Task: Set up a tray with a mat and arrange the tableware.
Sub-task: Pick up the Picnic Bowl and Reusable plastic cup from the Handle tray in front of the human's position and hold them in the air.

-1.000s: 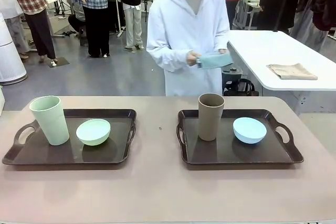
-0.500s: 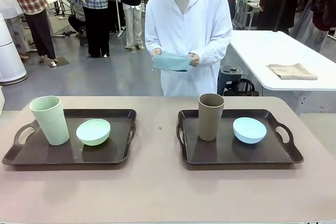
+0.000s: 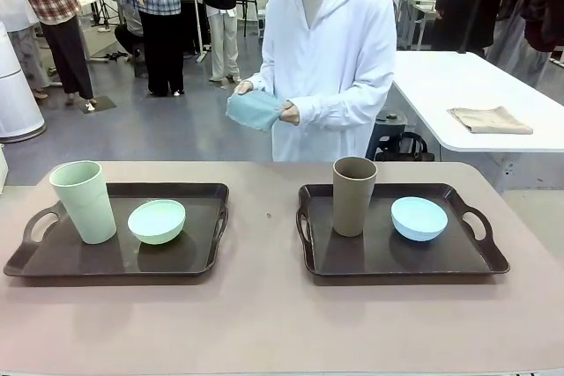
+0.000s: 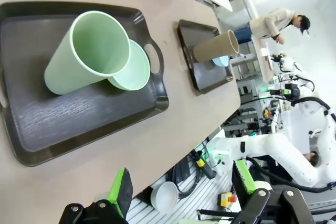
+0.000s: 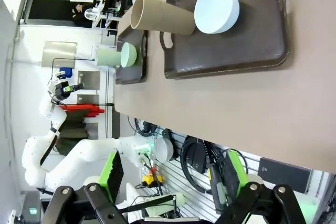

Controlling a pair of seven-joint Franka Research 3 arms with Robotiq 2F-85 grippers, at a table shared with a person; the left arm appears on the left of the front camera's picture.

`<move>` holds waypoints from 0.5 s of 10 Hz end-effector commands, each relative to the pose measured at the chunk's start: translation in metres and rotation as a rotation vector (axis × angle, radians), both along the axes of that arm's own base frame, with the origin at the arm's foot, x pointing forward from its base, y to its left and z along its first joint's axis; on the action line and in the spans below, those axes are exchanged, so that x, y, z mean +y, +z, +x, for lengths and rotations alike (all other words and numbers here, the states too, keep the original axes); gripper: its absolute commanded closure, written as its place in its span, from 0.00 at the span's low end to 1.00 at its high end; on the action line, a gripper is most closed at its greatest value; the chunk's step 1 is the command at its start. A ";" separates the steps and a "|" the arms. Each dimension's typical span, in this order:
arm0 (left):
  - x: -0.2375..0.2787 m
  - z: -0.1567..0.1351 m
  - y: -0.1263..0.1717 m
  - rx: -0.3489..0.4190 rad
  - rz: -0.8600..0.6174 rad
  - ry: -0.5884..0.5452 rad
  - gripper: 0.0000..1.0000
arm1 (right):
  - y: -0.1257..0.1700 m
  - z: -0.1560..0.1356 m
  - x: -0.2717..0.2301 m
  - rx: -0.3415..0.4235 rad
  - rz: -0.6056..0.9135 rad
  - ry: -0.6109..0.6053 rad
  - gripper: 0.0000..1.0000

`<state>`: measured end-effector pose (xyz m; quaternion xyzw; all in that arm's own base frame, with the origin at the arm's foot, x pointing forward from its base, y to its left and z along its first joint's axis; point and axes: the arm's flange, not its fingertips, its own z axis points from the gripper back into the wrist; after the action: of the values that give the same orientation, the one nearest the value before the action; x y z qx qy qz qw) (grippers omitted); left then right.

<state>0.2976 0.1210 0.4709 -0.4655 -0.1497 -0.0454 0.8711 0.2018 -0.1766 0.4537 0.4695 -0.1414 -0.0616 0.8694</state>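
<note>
Mat (image 3: 256, 110): person (image 3: 339, 50) is holding it, far | left gripper (image 4: 182, 177), right gripper (image 5: 173, 167): jaws standing apart, empty | risk: none

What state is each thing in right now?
Left tray: flat on table, no mat.
Right tray: flat on table, no mat.
Green tumbler: upright on left tray.
Green bowl: upright on left tray.
Brown tumbler: upright on right tray.
Blue bowl: upright on right tray.
Blue mat: in the person's hands, off the table.
Left gripper: open, empty.
Right gripper: open, empty.
</note>
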 end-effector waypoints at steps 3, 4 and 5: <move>0.005 0.002 0.000 -0.002 -0.012 0.003 0.00 | 0.001 0.002 0.000 -0.014 0.015 0.000 0.00; 0.005 0.002 0.000 -0.002 -0.012 0.003 0.00 | 0.001 0.002 0.000 -0.014 0.015 0.000 0.00; 0.005 0.002 0.000 -0.002 -0.012 0.003 0.00 | 0.001 0.002 0.000 -0.014 0.015 0.000 0.00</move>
<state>0.2988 0.1239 0.4691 -0.4652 -0.1481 -0.0405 0.8718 0.2023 -0.1758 0.4539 0.4657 -0.1389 -0.0642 0.8716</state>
